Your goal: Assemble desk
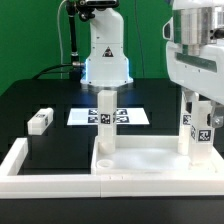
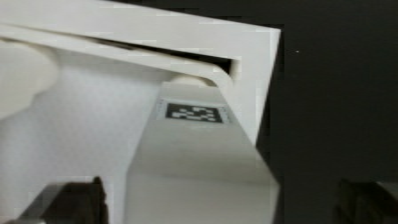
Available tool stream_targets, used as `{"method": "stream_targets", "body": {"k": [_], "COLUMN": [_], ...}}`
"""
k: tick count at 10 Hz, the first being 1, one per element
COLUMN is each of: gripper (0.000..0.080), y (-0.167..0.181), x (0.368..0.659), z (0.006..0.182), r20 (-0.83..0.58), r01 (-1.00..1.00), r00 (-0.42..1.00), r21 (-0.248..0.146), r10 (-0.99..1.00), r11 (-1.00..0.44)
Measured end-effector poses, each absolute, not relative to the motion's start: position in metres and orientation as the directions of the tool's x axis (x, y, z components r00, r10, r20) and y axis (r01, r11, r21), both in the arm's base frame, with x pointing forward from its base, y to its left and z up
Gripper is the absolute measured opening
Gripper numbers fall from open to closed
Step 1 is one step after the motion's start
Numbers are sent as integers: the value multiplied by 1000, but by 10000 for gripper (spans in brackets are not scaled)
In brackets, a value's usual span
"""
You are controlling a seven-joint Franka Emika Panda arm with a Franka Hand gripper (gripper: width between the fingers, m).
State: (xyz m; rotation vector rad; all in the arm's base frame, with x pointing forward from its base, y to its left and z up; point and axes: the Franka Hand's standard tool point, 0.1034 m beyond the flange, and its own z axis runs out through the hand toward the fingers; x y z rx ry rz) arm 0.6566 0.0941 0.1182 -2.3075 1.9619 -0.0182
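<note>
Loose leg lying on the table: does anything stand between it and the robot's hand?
Yes: the hand is open around one standing leg, and another standing leg rises roughly between it and the loose leg.

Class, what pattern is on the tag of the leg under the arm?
Black-and-white squares; the tag on the white leg shows best in the wrist view.

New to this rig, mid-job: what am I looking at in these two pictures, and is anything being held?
A robot arm with a two-finger gripper. One camera stands off the arm; the other sits on its wrist, looking along the fingers. On the black table lies the white desk top with three legs upright: the first leg under the gripper, the other two legs beside it. A loose leg lies apart. The jaws stand open around the first leg; nothing is held.
</note>
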Motion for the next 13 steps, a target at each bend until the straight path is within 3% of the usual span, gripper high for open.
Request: {"method": "stream_targets", "body": {"k": [6,8,11,13], "gripper": [649,649,649,649], "y": [97,106,124,118], "x": [654,654,654,656], "z": [114,128,145,146], "r20": [-15,38,72,98], "r01": [-833,-564,-317,-159], "r00": [546,820,943,981], "r21": [-113,-115,-111,-90], "r10": [-837,-571,-326,-168], "r11": [-541,-818,-942,-983]}}
